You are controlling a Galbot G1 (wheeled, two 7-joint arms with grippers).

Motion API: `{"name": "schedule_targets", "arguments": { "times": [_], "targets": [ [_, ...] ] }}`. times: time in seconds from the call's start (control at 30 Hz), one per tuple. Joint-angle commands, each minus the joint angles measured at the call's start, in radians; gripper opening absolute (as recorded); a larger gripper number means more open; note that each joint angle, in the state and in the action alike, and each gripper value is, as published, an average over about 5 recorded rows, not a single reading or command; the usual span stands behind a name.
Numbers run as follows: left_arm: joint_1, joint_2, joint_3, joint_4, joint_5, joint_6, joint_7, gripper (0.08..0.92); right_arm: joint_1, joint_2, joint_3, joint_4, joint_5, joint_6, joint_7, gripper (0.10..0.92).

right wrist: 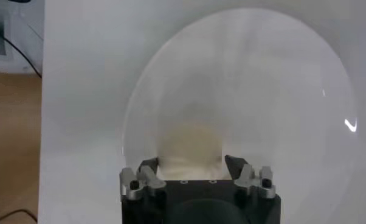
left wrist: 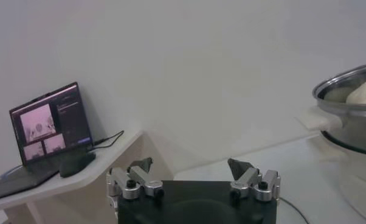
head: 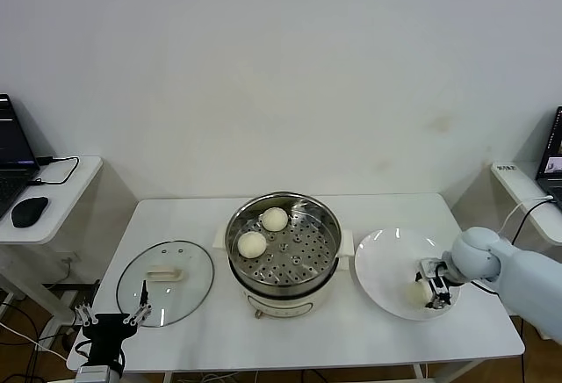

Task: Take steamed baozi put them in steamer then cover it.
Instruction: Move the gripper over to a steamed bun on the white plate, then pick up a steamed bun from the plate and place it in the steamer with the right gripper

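The steamed baozi that matters now lies on the white plate, at the right side of the counter, and the right gripper is down on it. In the right wrist view the bun sits between the two fingers, which stand at both of its sides and look closed against it, so I judge that the grip is made or almost made. Two other buns already rest on the perforated tray of the steamer in the middle of the counter.

I expect this bun to be light and soft, with a smooth skin that dents easily and may slip. It is best taken at its widest part, on two opposite sides, with gentle pressure only; a hard squeeze could crush it.

The bun is round, so it has no real long axis and points nowhere; it sits on its flat bottom with the dome upward.

The cover lies flat on the counter left of the steamer, its handle facing up. The left gripper waits near the front edge of the cover, with its fingers wide apart and holding nothing.
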Motion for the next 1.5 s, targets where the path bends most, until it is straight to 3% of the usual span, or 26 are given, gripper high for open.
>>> {"name": "schedule_targets", "arguments": {
  "times": [0.03,0.23,0.73,1.2,1.33,1.5],
  "targets": [
    [0.003,0.001,-0.001,-0.008,0.0,0.0,-0.001,0.823,0.004,0.002,0.009,-0.005,0.018,0.0,-0.01,0.601],
    [0.005,0.003,-0.002,-0.016,-0.001,0.0,-0.001,0.823,0.081,-0.023,-0.002,0.016,0.067,0.0,-0.024,0.555],
    [0.002,0.023,0.009,-0.04,-0.004,0.0,-0.001,0.823,0.562,-0.023,-0.151,0.018,0.276,-0.02,-0.075,0.543],
    [0.017,0.01,-0.009,-0.064,-0.008,-0.001,-0.003,0.823,0.902,0.317,-0.444,0.067,0.467,-0.03,0.022,0.552],
    [0.025,0.0,-0.027,-0.068,-0.013,-0.002,-0.004,0.823,0.869,0.399,-0.483,0.079,0.492,0.035,0.039,0.552],
    [0.036,-0.01,-0.039,-0.076,-0.013,-0.004,-0.005,0.823,0.821,0.472,-0.532,0.074,0.412,0.173,0.031,0.552]
  ]
}}
